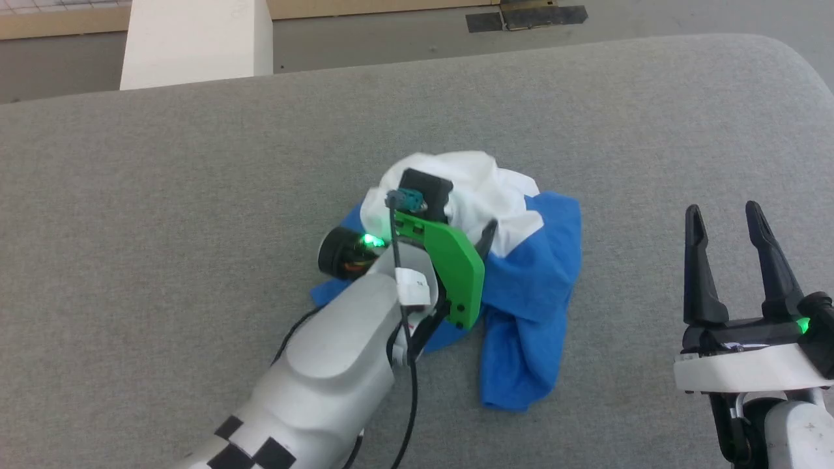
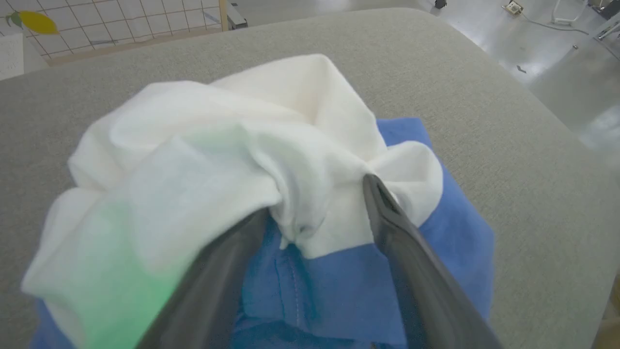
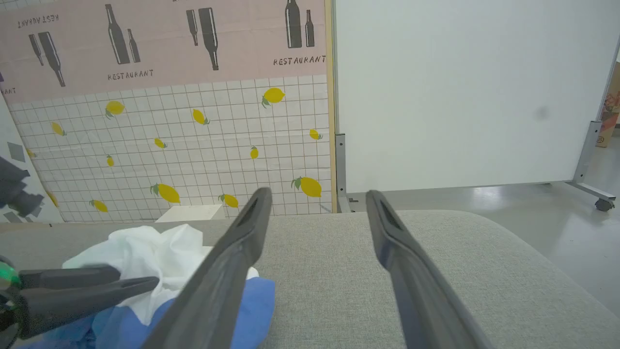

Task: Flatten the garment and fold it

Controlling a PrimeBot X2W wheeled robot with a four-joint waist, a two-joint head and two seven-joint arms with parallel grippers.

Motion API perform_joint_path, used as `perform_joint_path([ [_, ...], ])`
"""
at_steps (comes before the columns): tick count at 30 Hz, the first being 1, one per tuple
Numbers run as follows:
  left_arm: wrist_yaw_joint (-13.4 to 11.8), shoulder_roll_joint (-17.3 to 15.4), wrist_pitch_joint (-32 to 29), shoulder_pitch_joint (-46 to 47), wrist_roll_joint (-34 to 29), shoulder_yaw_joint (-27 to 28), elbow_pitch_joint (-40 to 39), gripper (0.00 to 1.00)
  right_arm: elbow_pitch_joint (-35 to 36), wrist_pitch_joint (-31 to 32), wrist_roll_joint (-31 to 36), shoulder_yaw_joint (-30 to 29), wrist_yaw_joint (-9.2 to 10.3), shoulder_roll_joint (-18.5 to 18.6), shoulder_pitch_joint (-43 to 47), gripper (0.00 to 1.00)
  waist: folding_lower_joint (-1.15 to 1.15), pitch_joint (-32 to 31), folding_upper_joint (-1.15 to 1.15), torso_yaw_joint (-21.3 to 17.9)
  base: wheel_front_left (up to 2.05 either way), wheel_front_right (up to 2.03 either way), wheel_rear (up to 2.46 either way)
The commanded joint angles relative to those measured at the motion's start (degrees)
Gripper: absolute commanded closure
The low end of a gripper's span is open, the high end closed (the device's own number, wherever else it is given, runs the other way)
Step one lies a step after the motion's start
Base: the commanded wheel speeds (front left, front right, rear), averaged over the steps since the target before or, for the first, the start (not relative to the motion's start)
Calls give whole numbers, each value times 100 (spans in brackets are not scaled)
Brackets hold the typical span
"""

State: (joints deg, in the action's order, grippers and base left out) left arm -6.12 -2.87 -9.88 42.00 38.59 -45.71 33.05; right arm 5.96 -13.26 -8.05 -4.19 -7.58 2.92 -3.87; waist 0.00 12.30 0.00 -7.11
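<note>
While left fingers and right fingers stand spread, garment crumpled, blue end nearward.

Bright, even indoor light comes from overhead and shadows are soft: the garment leaves only a thin dark rim on the grey cushion. A green indicator light blooms slightly. In the left wrist view the nearest white folds are blurred and washed green at the lower left, and the fingers of the left gripper are out of focus. Pale glare lies on the glossy floor. The right wrist view is crisp on the lemon-print wall, soft on the right gripper.
</note>
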Motion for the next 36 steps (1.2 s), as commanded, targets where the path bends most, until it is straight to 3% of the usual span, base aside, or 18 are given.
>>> perform_joint_path([
  [1,-37,-1,194,143,82,24,-28,0,-19,-55,23,-12,9,-4,-42,0,0,-145,0,120,0,0,0],
  [3,-49,-5,458,140,106,94,-72,0,-42,-47,49,-35,9,-4,19,0,0,-322,0,223,0,0,0],
  [8,-278,-500,789,-610,436,546,-963,0,5,59,108,-106,9,-4,327,0,0,-888,0,538,0,0,0],
  [12,-751,-1072,958,-1417,449,826,-1991,0,86,131,101,-129,9,-4,510,0,0,-1108,0,660,0,0,0],
  [17,-1526,-1722,1733,-2511,96,1263,-3376,0,206,205,89,-126,9,-4,679,0,0,-1208,0,738,0,0,0],
  [20,-1708,-1943,2260,-3059,-218,1381,-3939,0,267,233,81,-131,9,-4,767,0,0,-1203,0,776,0,0,0],
  [23,-1952,-1803,2472,-3800,-456,1776,-4349,0,308,262,64,-109,9,-4,867,0,0,-1131,0,793,0,0,0],
  [26,-1968,-1579,2484,-4148,-1080,2106,-4659,0,329,264,36,-125,9,-4,891,0,0,-1012,0,806,0,0,0],
  [32,-1615,-1210,2486,-4371,-1758,2293,-4676,0,415,408,168,-212,9,-4,743,0,0,-696,0,894,0,0,0],
  [36,-1370,-933,2487,-4267,-1960,2441,-4624,0,285,1130,284,-177,9,97,697,0,0,-471,0,1037,0,0,0],
])
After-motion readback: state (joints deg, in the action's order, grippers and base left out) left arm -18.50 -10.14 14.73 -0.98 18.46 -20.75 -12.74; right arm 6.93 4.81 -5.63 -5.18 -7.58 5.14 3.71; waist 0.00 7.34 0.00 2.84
